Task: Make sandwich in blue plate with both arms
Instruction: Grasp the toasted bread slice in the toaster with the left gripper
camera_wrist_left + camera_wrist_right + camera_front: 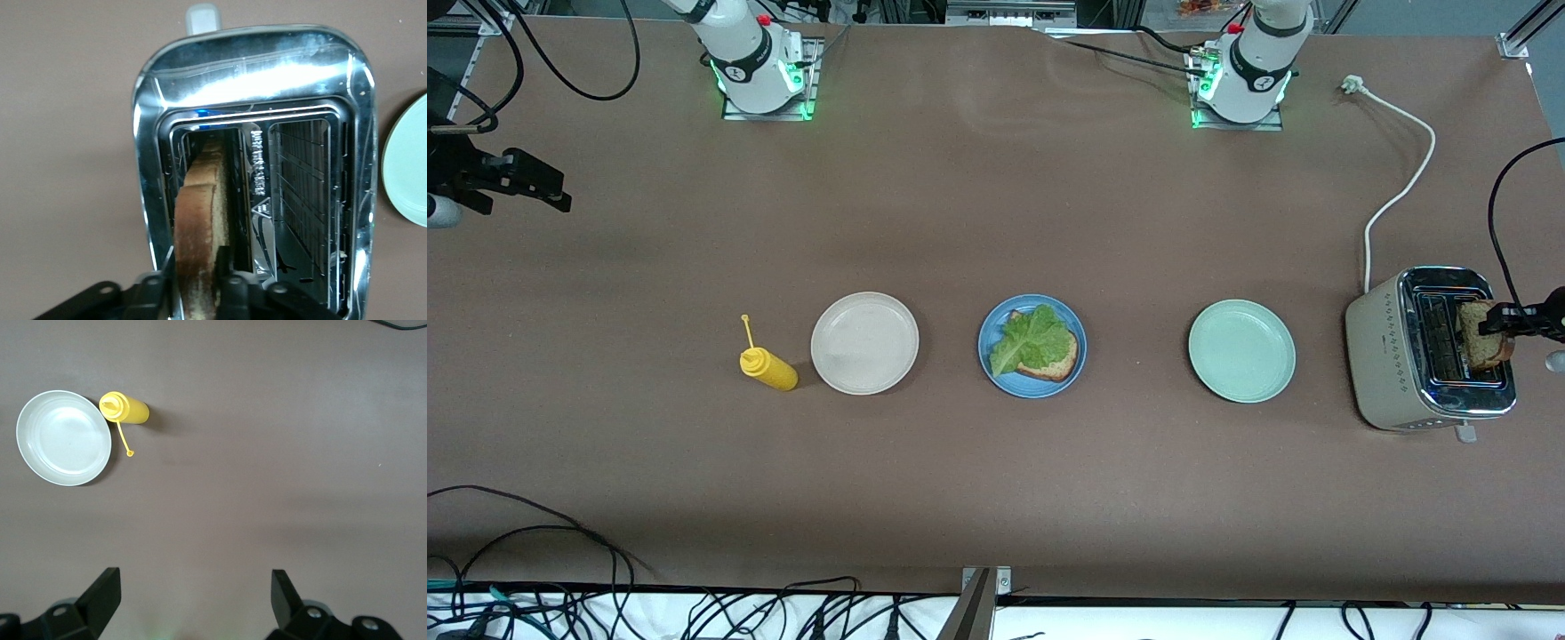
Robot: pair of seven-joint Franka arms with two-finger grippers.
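shiny chrome-topped toaster [1430, 356], matt brown table [996, 196], glossy plastic yellow bottle [769, 369], rough grainy bread [200, 227].

Left hand [197, 293] clamped; right hand [193, 603] agape

Brown table [996, 204], yellow bottle [769, 369], three plates, toaster [1427, 351]

table [996, 498]: brown, matte | black cables [694, 613]: along its near edge | light: even
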